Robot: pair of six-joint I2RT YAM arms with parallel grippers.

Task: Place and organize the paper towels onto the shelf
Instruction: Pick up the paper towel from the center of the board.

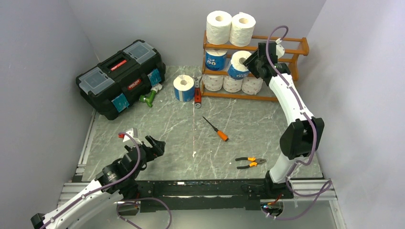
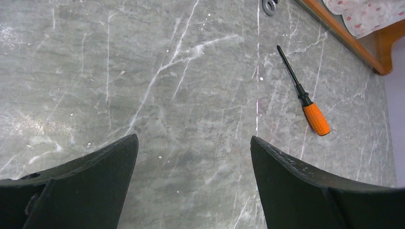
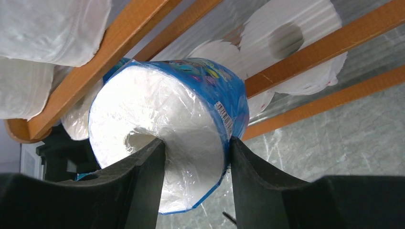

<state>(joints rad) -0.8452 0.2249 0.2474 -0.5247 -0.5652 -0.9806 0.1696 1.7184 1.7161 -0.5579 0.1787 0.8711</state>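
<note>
Shelf (image 1: 302,46) is holding six rolls (image 1: 218,26); right claw (image 3: 197,148) is clamping a seventh (image 3: 157,105) there; left claw (image 2: 194,143) is gaping empty; eighth (image 1: 184,88) is waiting on worktop (image 1: 181,136).

Open tabletop (image 2: 143,71) between left hand (image 2: 194,140) and screwdriver (image 2: 303,94)

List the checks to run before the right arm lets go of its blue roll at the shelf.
1. Right gripper grips the held blue roll, one finger in its core: ok.
2. That roll rests on the middle tier of the shelf: cannot tell.
3. Bottom tier holds three white rolls: ok.
4. Left gripper open, empty, away from the shelf: ok.
5. All rolls shelved: not ok; the loose blue roll stands on the table.
</note>
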